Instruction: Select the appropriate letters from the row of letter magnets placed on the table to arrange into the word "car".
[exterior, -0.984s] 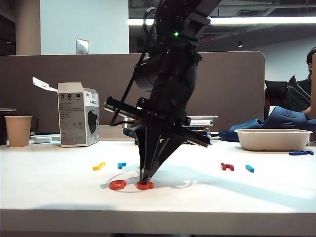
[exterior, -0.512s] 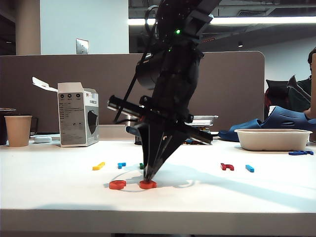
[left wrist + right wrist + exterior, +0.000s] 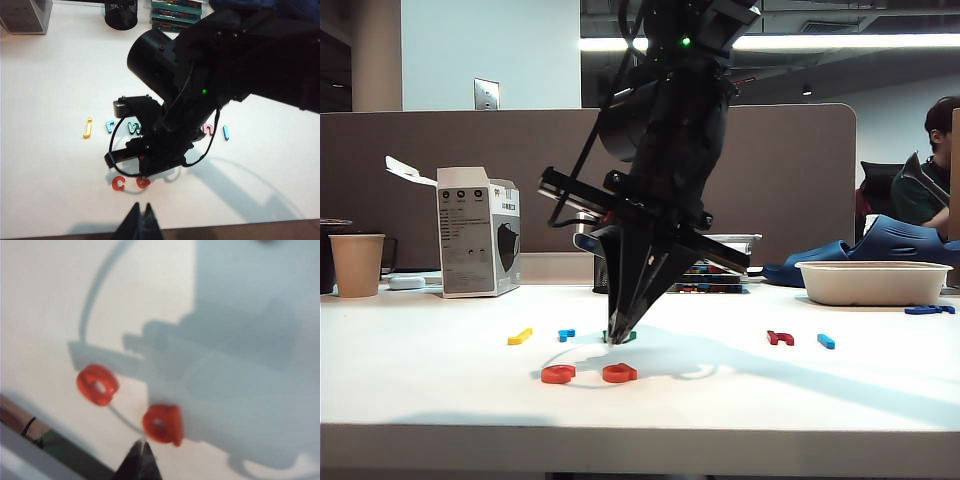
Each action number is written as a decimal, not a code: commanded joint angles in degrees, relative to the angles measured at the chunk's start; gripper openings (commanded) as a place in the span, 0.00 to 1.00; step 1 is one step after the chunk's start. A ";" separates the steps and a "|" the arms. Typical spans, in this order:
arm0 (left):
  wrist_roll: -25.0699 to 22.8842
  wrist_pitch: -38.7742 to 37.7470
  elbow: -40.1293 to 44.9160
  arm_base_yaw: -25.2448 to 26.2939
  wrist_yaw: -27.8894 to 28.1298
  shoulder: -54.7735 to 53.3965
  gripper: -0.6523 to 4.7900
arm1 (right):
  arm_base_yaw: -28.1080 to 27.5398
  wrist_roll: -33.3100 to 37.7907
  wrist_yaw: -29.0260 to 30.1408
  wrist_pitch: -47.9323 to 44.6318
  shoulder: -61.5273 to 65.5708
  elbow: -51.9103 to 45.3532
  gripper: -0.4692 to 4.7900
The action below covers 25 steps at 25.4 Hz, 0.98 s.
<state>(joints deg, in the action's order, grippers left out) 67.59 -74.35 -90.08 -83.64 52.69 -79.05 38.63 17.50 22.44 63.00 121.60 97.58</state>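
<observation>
Scanning the table (image 3: 440, 400) left to right: a yellow letter (image 3: 520, 336) and the light-blue r (image 3: 566, 334) lie in the back row, with a green letter (image 3: 620, 337) just behind the right gripper (image 3: 617, 340), whose fingers are pinched together on nothing and hang just above the surface. Nearer the front edge the orange-red c (image 3: 558, 374) and the orange-red a (image 3: 619, 373) sit side by side, close but apart. Further right lie a dark red letter (image 3: 780, 338) and a blue bar letter (image 3: 826, 341). The left gripper (image 3: 140, 220) is clenched and empty, high above the front edge. One risk is the fingertips sweeping low and nudging the a out of line, or knocking the green letter on the way to the r. Another is mistaking the dark red hook for the r
</observation>
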 commanded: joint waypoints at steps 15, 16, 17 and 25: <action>-0.07 0.26 -0.13 0.00 0.44 0.11 0.11 | -2.27 -0.63 -2.99 0.57 -0.09 -2.62 0.08; -0.07 0.31 -0.13 0.00 0.44 0.11 0.11 | -2.27 -0.94 -2.97 0.22 -0.11 -2.99 0.08; -0.07 0.31 -0.13 0.00 0.44 0.11 0.11 | -2.27 -1.03 -2.78 0.15 -0.11 -3.13 0.08; -0.07 0.31 -0.13 0.00 0.44 0.11 0.11 | -2.23 -0.98 -0.39 -2.32 0.09 -3.13 0.08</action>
<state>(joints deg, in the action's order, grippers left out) 67.59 -74.37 -90.08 -83.64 52.69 -79.05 36.34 16.80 20.71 61.45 121.69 94.39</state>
